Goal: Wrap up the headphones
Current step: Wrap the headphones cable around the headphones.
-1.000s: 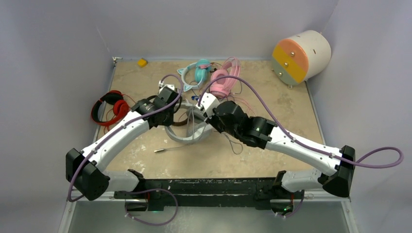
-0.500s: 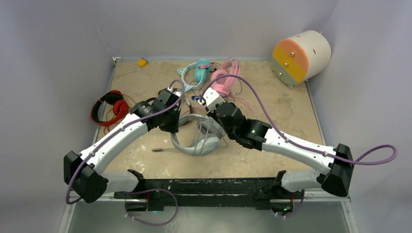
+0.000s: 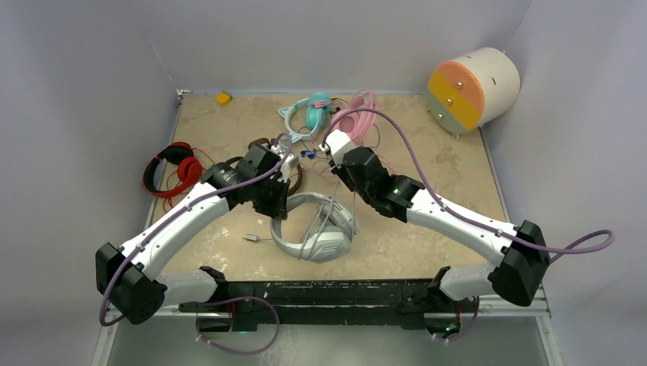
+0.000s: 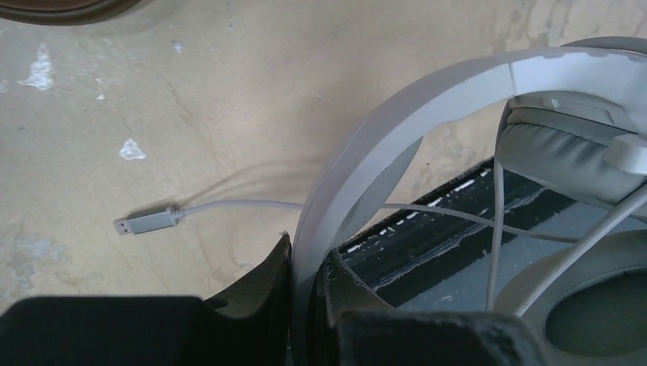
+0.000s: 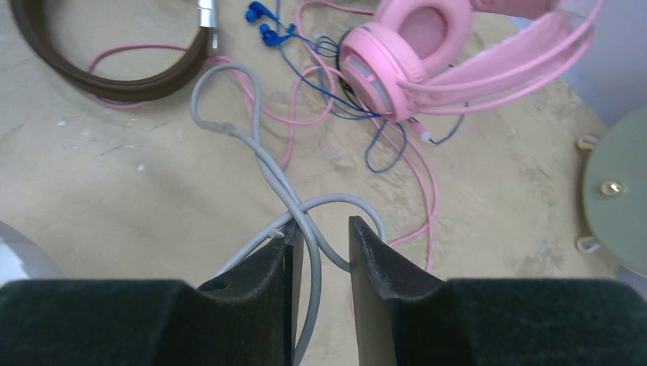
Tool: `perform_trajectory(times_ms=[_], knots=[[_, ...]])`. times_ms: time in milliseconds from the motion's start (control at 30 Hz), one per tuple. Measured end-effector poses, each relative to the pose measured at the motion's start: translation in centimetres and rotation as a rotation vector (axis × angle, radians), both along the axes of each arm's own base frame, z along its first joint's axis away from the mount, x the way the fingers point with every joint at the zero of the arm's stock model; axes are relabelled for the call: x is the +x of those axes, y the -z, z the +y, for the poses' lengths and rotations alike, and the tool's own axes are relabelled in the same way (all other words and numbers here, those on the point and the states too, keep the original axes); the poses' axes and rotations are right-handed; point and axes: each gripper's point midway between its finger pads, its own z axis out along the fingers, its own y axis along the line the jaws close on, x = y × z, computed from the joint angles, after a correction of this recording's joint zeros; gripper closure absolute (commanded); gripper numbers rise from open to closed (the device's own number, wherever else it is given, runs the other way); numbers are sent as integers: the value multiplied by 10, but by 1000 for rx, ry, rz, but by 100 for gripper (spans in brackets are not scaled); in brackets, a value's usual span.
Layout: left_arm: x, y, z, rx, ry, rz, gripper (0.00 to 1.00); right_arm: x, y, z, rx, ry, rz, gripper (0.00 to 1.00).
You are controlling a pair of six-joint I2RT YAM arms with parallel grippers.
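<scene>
Left wrist view: grey-white plastic over-ear headphones [image 4: 427, 95] pinned by the band, cord loose.
Left gripper [image 4: 307, 267] is pressed together on their headband; they lie toward 6 o'clock of the table [image 3: 458, 152]. Right gripper [image 5: 324, 232] stands spread, the thin grey cable [image 5: 255, 152] slack between its jaws. Likely step: gathering cord; next, pinch it and lead it round the band. Toward 12 o'clock, pink plastic headphones [image 5: 412, 46], whose pink wire [image 5: 432, 187] crosses the cable, and a blue cord [image 5: 267, 32] could snag.

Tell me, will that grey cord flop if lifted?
Probably floppy: the grey cord lies in loose curls and crossings. Likely light too, being thin. It may slip out, since the right gripper has its jaws apart around it.
</scene>
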Motion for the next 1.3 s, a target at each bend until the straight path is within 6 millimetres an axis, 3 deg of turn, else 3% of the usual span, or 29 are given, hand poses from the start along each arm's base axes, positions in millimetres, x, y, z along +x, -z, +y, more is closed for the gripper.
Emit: perform_trajectory(times_ms=[267, 433, 633, 767, 900, 1033, 1300], knots=[[-8, -7, -16, -84, 52, 32, 100, -6, 4, 11, 49, -43, 45, 69], [-7, -12, -24, -131, 65, 13, 100, 4, 1, -8, 67, 53, 59, 68], [-3, -1, -15, -78, 27, 2, 100, 16, -9, -37, 50, 194, 40, 67], [7, 6, -8, -33, -19, -21, 100, 19, -20, -61, 14, 307, 19, 44], [13, 8, -8, -23, -36, -43, 100, 19, -19, -73, -2, 352, 26, 41], [13, 8, -18, -77, -10, -42, 100, 14, -17, -66, 28, 296, 66, 41], [2, -1, -41, -217, 57, 13, 100, -2, -34, -50, 158, 174, 77, 39]])
